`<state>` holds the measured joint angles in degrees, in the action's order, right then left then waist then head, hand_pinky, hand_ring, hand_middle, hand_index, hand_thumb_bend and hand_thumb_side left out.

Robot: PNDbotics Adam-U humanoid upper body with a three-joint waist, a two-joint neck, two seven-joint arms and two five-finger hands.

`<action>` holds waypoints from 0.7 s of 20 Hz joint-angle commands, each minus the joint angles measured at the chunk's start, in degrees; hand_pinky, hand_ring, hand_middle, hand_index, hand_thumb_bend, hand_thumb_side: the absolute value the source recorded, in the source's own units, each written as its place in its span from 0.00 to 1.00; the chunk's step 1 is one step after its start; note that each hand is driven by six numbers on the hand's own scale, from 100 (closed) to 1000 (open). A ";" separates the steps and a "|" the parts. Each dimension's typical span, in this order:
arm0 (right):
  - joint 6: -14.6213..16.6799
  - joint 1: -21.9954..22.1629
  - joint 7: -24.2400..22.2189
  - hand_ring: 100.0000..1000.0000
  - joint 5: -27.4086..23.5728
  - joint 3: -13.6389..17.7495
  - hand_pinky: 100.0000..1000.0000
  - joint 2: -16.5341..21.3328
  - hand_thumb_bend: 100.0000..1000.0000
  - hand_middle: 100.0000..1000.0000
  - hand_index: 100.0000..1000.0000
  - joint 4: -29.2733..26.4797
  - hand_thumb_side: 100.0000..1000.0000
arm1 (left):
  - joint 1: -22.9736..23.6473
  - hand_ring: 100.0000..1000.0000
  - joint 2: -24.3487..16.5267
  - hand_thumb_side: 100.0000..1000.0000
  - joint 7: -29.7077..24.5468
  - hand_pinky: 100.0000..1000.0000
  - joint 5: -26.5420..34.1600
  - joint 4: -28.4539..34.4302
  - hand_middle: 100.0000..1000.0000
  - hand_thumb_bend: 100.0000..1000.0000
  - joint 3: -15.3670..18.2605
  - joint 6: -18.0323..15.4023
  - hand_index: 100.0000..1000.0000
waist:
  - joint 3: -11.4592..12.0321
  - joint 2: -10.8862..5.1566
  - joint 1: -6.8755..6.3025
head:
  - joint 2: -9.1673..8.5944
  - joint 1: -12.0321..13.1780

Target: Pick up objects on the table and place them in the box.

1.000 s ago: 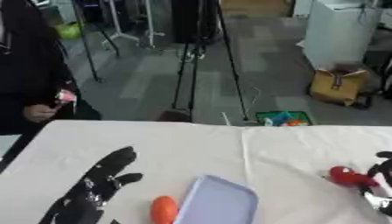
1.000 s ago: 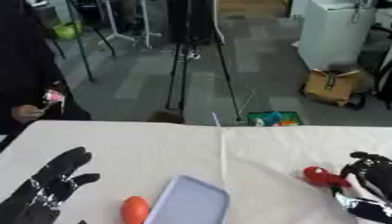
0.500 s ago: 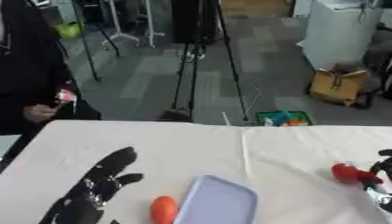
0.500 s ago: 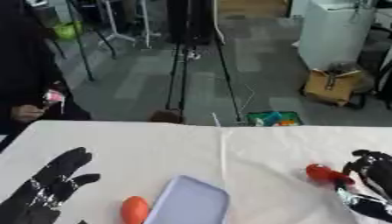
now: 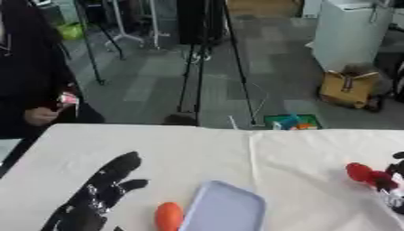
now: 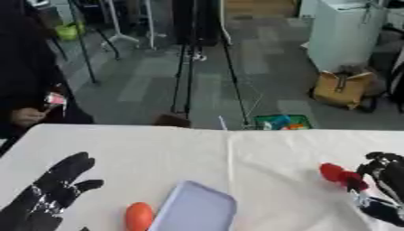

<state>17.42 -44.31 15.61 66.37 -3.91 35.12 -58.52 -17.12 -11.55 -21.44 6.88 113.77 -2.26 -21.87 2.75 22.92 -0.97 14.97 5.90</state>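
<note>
White-clothed table (image 6: 236, 158) filled the lower views. Pale lavender box (image 6: 197, 212) sat low centre, its depth not shown. Left hand (image 5: 98, 198) lay flat, fingers spread, holding nothing. Right hand (image 6: 383, 187) was at the right edge, fingers curled round the red object (image 6: 341, 175). Orange object (image 6: 139, 215) lay just left of the box: looked small, rounded, smooth, probably light; best pinched across its middle.
</note>
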 commanded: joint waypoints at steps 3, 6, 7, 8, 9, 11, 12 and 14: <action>-1.07 -0.69 3.05 0.77 0.63 0.37 0.77 2.73 0.00 0.13 0.51 -1.26 0.46 | -0.64 1.00 -0.97 1.00 -0.32 0.87 0.32 0.82 0.96 0.03 -0.05 -0.07 0.92 | 0.03 -0.99 0.10 | -0.78 0.12; -1.32 -0.73 4.31 0.76 0.95 0.33 0.77 2.81 0.00 0.13 0.50 -1.01 0.46 | -0.65 1.00 -0.96 1.00 -0.36 0.87 0.35 0.82 0.96 0.03 -0.06 -0.08 0.92 | 0.03 -0.98 0.11 | -0.79 0.11; -1.41 -0.78 4.77 0.75 1.04 0.37 0.77 2.89 0.00 0.13 0.50 -1.00 0.46 | -0.66 1.00 -0.96 1.00 -0.37 0.87 0.35 0.82 0.96 0.03 -0.05 -0.08 0.92 | 0.02 -0.98 0.12 | -0.80 0.11; -1.50 -0.80 5.22 0.75 1.14 0.39 0.77 2.96 0.00 0.13 0.49 -0.96 0.46 | -0.67 1.00 -0.96 1.00 -0.38 0.87 0.36 0.82 0.96 0.03 -0.05 -0.07 0.92 | 0.02 -0.98 0.13 | -0.80 0.11; -1.55 -0.83 5.71 0.75 1.21 0.41 0.77 3.05 0.00 0.13 0.49 -0.96 0.46 | -0.67 1.00 -0.96 1.00 -0.39 0.87 0.36 0.82 0.96 0.03 -0.05 -0.07 0.92 | 0.02 -0.98 0.13 | -0.80 0.12; -1.62 -0.86 6.59 0.74 1.36 0.39 0.77 3.28 0.00 0.09 0.49 -1.01 0.46 | -0.67 1.00 -0.97 1.00 -0.40 0.87 0.36 0.82 0.96 0.04 -0.05 -0.05 0.92 | 0.00 -1.00 0.18 | -0.72 0.15; -1.65 -0.86 6.96 0.74 1.42 0.39 0.77 3.40 0.00 0.09 0.49 -1.04 0.45 | -0.67 1.00 -0.97 1.00 -0.42 0.87 0.37 0.82 0.96 0.04 -0.05 -0.04 0.92 | -0.02 -1.01 0.19 | -0.67 0.17; -1.67 -0.87 7.49 0.73 1.43 0.37 0.77 3.59 0.00 0.09 0.49 -1.09 0.45 | -0.66 1.00 -0.97 1.00 -0.45 0.87 0.37 0.82 0.96 0.04 -0.06 -0.01 0.92 | -0.06 -1.03 0.23 | -0.56 0.19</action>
<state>15.82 -44.32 22.49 67.21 -3.91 36.09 -58.54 -17.16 -11.55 -21.76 6.89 113.77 -2.26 -21.85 2.77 23.02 -0.94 14.97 5.91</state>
